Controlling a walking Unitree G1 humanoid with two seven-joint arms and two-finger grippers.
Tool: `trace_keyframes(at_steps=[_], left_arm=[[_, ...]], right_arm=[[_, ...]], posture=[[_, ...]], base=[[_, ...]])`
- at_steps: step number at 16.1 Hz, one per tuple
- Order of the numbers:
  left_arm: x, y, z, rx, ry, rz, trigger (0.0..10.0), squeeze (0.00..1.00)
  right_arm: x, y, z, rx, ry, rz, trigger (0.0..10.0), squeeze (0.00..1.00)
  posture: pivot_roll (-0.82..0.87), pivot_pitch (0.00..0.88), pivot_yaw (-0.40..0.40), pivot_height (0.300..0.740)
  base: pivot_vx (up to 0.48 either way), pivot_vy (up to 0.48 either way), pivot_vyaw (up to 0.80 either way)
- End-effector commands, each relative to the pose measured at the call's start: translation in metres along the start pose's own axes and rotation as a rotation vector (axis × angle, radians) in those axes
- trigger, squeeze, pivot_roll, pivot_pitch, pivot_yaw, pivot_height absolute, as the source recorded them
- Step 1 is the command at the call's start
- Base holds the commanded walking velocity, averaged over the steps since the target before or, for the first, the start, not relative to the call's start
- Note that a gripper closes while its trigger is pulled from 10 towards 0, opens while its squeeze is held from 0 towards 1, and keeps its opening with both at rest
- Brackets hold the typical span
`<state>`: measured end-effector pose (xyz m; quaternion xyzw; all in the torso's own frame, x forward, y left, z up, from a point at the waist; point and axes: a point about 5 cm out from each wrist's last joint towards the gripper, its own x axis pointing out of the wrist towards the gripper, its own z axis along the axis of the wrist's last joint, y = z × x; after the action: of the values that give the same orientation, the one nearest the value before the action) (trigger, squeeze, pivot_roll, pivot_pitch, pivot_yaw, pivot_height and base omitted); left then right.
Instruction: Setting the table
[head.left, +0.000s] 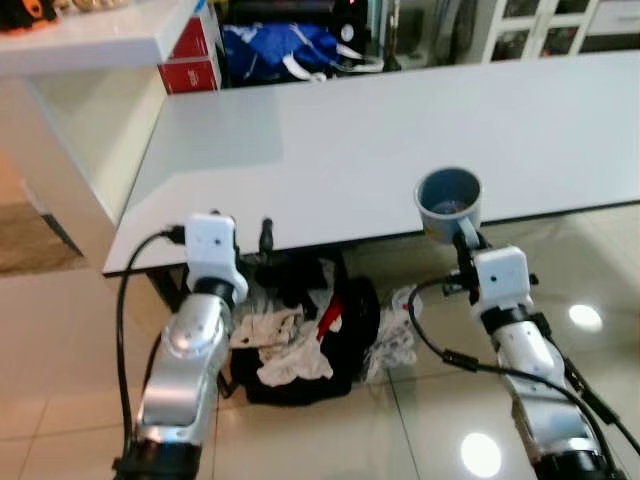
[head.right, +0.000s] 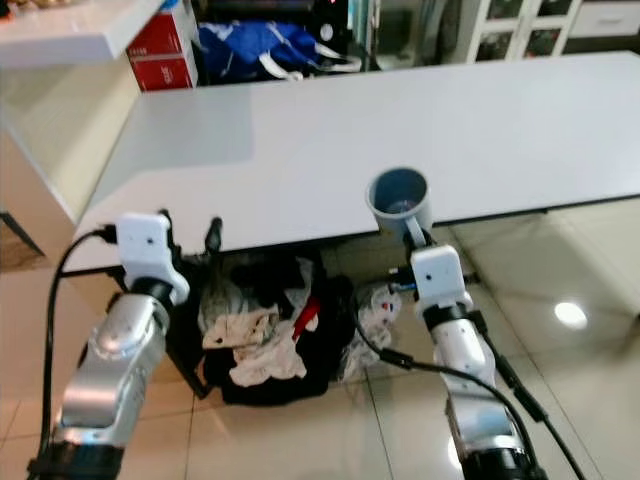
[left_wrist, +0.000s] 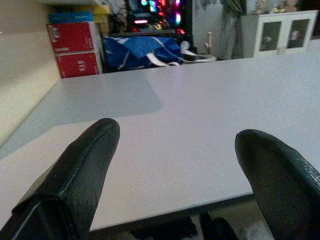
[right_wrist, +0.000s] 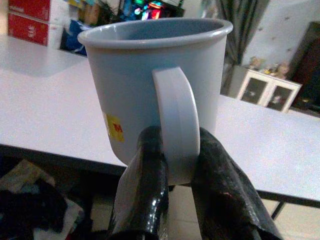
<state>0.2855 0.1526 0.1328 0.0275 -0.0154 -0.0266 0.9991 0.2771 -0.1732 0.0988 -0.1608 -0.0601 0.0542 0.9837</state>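
Right gripper (right_wrist: 175, 165) is pinching the handle of the blue mug (head.left: 449, 203), holding it upright at the near edge of the white table (head.left: 400, 130). Left gripper (left_wrist: 175, 165) is hanging spread and empty. Risk: mug pivoting on the narrow handle (or clipping the edge).

Both silver arms reach forward. The left gripper (left_wrist: 175, 165) holds its fingers spread wide apart, apparently level with the tabletop's near edge. The right gripper (right_wrist: 177, 165) pinches tight.

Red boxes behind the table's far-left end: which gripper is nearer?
Left. The left gripper sits at the table's near-left edge, below the red boxes; the right gripper is farther right.
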Motion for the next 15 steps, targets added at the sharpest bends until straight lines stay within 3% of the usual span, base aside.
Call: trace_keyframes(at_steps=[1, 15], left_arm=[[0.0011, 0.0032, -0.002, 0.009, 0.016, 0.022, 10.0, 0.0], [0.0032, 0.0012, 0.001, 0.004, 0.0, 0.009, 10.0, 0.0]], right_arm=[[0.0009, 0.0016, 0.0056, -0.006, -0.028, 0.012, 0.0, 0.0], [0.0031, 0.0032, 0.0067, -0.009, -0.037, 0.018, 0.0, 0.0]], posture=[[-0.09, 0.0, 0.069, 0.74], [-0.08, 0.0, 0.07, 0.74]], base=[[0.315, -0.36, 0.0], [0.317, -0.356, 0.0]])
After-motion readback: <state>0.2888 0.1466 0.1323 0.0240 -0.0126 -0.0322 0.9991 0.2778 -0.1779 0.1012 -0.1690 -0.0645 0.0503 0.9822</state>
